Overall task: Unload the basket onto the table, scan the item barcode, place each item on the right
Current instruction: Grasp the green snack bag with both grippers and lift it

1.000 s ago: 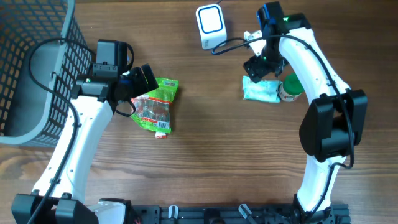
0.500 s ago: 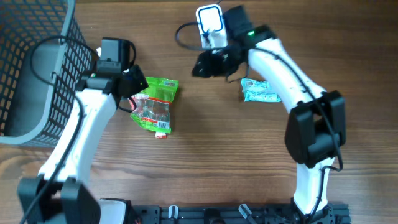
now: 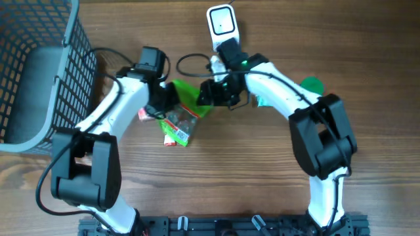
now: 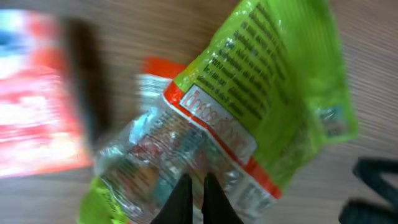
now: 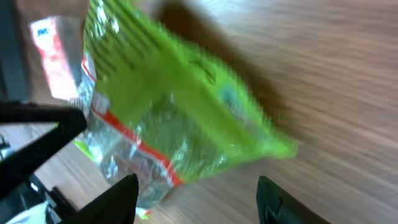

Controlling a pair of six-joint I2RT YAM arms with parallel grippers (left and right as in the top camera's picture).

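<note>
Green bag [image 3: 190, 105]: where is it, who has it? /A

Centre frame, between both arms, long axis a steep diagonal. Left gripper [image 4: 193, 190] clenched on its clear part. Right gripper [image 3: 210, 92] spread, at the green end. Scanner [image 3: 222, 23] sits up-frame, right arm nearer. /B

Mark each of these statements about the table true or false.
1. The left gripper is shut on the green snack bag. True.
2. The right gripper is clamped on a bottle. False: its jaws stand open, close to the snack bag.
3. The white scanner stands at the far edge, apart from the bag. True.
4. The wire basket holds the bag. False: the bag is outside it, over the wooden table.
</note>
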